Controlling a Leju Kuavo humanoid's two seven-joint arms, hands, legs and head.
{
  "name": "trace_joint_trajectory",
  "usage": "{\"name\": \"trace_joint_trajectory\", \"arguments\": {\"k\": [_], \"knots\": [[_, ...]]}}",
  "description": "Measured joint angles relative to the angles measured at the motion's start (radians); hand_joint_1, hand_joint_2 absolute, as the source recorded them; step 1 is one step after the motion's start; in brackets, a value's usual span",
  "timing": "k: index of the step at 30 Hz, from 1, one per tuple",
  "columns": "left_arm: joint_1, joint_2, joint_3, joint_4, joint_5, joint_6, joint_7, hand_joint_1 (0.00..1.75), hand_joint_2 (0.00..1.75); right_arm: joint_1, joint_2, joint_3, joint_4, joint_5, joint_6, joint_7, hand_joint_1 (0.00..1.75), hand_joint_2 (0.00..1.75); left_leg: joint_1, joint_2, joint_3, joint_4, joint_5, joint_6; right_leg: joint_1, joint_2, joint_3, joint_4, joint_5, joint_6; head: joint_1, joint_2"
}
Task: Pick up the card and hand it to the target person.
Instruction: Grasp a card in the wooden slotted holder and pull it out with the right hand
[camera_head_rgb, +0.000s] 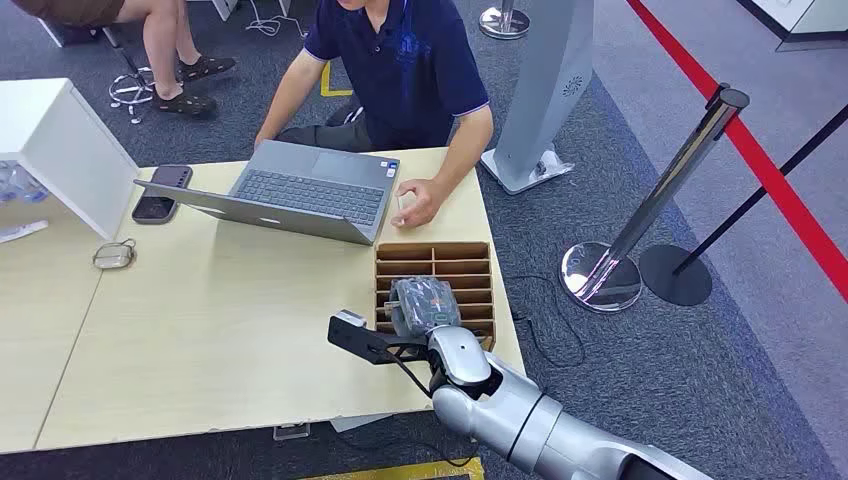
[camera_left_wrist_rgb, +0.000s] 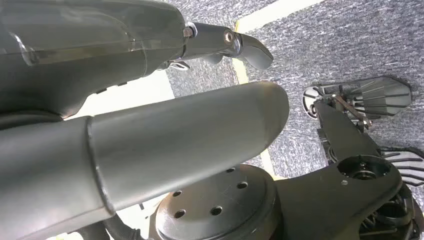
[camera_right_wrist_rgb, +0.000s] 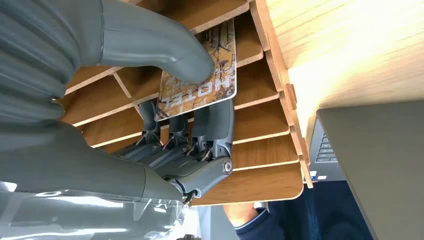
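My right robot hand (camera_right_wrist_rgb: 165, 100) pinches the hotel card (camera_right_wrist_rgb: 200, 75) over the wooden slotted rack (camera_head_rgb: 433, 262) at the table's (camera_head_rgb: 220, 330) right edge.

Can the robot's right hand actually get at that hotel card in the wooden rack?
Yes, it seems so. The right hand is already over the slotted wooden rack, with its thumb on one face of the card and its fingers on the other face. Nothing blocks it.

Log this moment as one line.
phase: grasp | right robot hand: pinching card at rack | left robot hand: idle | person: seated behind table
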Motion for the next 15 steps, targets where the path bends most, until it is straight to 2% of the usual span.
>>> {"name": "trace_joint_trajectory", "arguments": {"k": [15], "knots": [[0.001,0.0,0.0,0.0,0.006,0.0,0.0,0.0,0.0,-0.01,0.0,-0.002,-0.001,-0.036,0.012,-0.01,1.3,1.75,0.0,0.0,0.001,0.0,0.0,0.0,0.0,0.0,0.001,0.0,0.0,0.0,0.0,0.0]]}}
